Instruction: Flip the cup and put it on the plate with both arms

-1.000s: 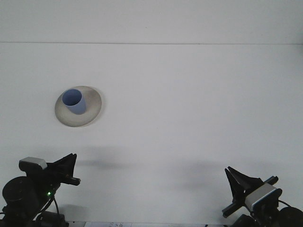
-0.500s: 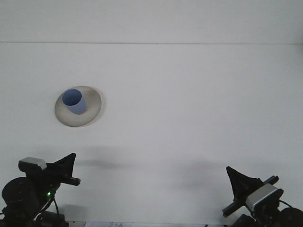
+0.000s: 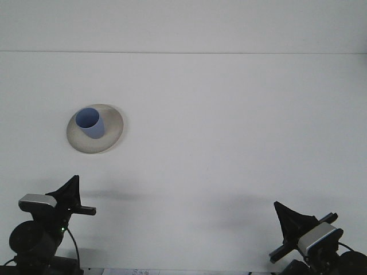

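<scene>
A blue cup [image 3: 89,122] is seen standing upright, mouth up, on a pale round plate [image 3: 112,133] at roughly ten o'clock on the white table [image 3: 229,143], as viewed from the forward-facing camera. The cup is set toward the plate's ten o'clock side, its open rim turned up and its base resting on the dish, with bare plate left exposed toward four o'clock.

Both arms are shown low at the near edge of the table, well apart from the plate and from each other. The left gripper [image 3: 72,192] is pictured at about seven o'clock, its dark pointed fingers aimed up the table toward twelve o'clock, with a silver camera block and a small green light visible on the wrist behind it. Whether its fingers are parted or closed cannot be told from this angle, though nothing is seen held between them. The right gripper [image 3: 285,220] is pictured at about five o'clock, its dark fingers angled toward eleven o'clock, a silver-capped module mounted just behind. Its fingers likewise cannot be judged as parted or together, and nothing is seen in them.

A faint horizontal seam is seen running across the surface near twelve o'clock.
</scene>
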Tool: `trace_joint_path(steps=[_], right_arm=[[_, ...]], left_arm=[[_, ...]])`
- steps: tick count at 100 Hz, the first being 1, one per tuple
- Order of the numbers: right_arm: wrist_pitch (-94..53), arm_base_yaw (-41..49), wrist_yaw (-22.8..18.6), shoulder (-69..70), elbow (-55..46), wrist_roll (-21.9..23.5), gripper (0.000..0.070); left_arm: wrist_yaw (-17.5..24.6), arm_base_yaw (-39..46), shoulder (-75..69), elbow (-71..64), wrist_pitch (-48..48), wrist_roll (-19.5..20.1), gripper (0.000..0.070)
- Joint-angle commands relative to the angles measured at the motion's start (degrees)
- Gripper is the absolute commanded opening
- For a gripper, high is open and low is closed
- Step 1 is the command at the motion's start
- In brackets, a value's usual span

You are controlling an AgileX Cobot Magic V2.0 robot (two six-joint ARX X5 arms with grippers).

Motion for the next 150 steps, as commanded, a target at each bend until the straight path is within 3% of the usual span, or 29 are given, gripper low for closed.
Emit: trace_joint_path(steps=[1,8,33,137,150], right_arm=[[0.59,0.44,0.0,0.07,0.26,0.17,0.0006],[0.59,0.44,0.0,0.07,0.26,0.17,0.0006],[0.59,0.44,0.0,0.07,0.26,0.17,0.0006],[0.61,0.44,0.0,0.04,0.26,0.17,0.0006],[2.38,-4.26,0.15,0.04,-0.81,-2.91,0.0006]], left_arm=[[-4.81,0.87,-1.33,-5.14,6.12,2.71,0.0015],[-7.02,2.19,-3.02,-10.23,9.9,2.86,0.0015],[-7.04,4.04,-8.48,-20.15,11.52,4.61,0.0015],[-6.8,4.04,-8.5,-21.03,14.12,4.57,0.0015],[-6.8,4.04,-8.5,-21.03,14.12,4.59,0.0015]])
